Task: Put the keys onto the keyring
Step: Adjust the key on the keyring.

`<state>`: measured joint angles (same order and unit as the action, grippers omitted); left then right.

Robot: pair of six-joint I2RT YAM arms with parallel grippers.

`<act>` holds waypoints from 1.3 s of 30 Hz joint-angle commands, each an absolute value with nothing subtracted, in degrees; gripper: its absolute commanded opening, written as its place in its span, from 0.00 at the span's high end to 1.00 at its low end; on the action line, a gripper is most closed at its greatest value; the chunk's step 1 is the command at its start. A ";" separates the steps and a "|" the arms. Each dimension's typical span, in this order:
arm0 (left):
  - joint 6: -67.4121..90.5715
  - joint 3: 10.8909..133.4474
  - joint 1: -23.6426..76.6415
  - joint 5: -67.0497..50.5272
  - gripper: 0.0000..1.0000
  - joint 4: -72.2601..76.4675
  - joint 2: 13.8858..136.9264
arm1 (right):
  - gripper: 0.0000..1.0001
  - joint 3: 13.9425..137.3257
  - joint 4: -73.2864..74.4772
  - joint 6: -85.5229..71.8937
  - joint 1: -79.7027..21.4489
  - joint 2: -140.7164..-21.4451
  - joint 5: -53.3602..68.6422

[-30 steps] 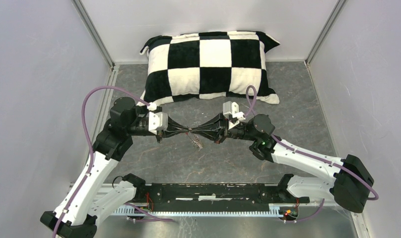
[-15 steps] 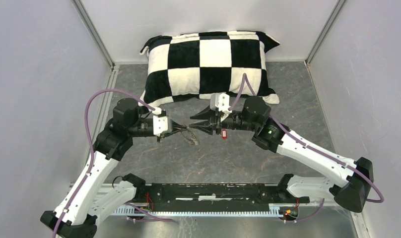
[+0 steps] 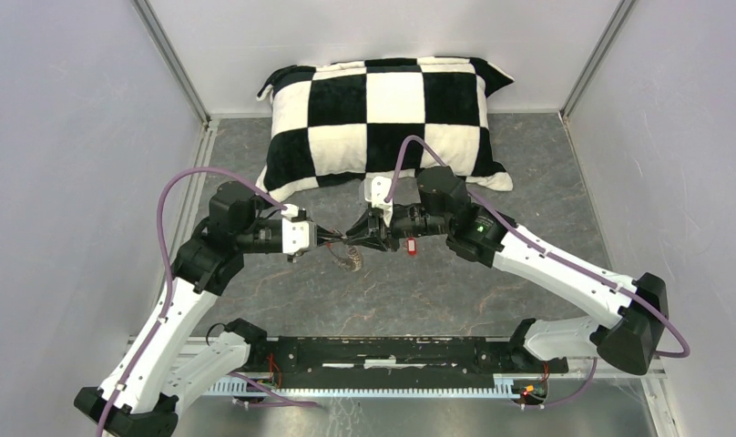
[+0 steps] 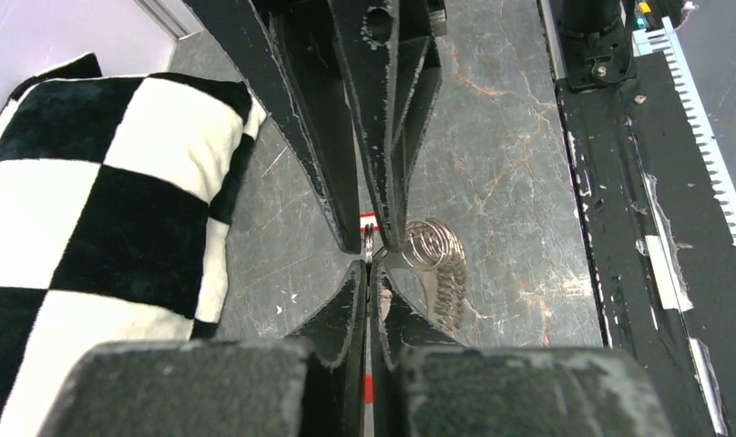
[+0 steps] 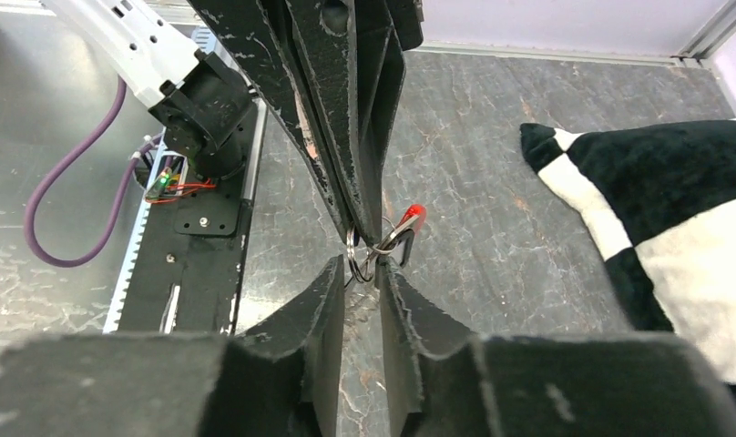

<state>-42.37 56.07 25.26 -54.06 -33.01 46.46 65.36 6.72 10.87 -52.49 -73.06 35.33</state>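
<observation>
My left gripper (image 3: 340, 238) is shut on the thin silvery keyring (image 3: 352, 258), whose coil hangs just below its tips. In the left wrist view the coil (image 4: 430, 244) dangles right of my shut left gripper (image 4: 370, 266), and a red bit shows in the slit between the fingers. My right gripper (image 3: 351, 233) meets it tip to tip, jaws narrowly apart around the ring wire (image 5: 362, 250). In the right wrist view the right gripper (image 5: 362, 264) shows a clear gap, with a red piece (image 5: 413, 215) beside the wire. A small red-headed key (image 3: 411, 246) lies on the table under the right wrist. The black-and-white key is not visible.
A black-and-white checkered pillow (image 3: 392, 109) lies at the back of the table. The black base rail (image 3: 392, 355) runs along the near edge. Grey walls close in left and right.
My right gripper opened, swung left and came around the ring at the left gripper's tips. The left gripper came down a little. The red key came into sight.
</observation>
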 commanded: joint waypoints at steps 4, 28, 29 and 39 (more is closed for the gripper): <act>-46.27 57.33 25.53 -57.28 0.98 -33.54 45.83 | 0.85 67.72 2.98 9.65 -52.71 -73.32 36.96; -27.11 57.82 25.49 -59.67 0.40 -26.66 48.56 | 1.00 42.91 -39.40 -7.71 -52.71 -63.81 30.73; -26.39 57.83 25.51 -59.56 0.34 -26.24 48.60 | 1.00 42.37 -41.35 -8.72 -52.68 -63.78 30.45; -22.15 58.31 25.49 -57.88 0.20 -23.48 47.86 | 1.00 38.91 -47.10 -9.39 -52.73 -62.53 27.27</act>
<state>-26.65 56.10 25.26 -57.23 -26.37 48.49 40.03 -38.94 -8.01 -52.49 -64.53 29.39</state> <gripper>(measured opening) 0.791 0.010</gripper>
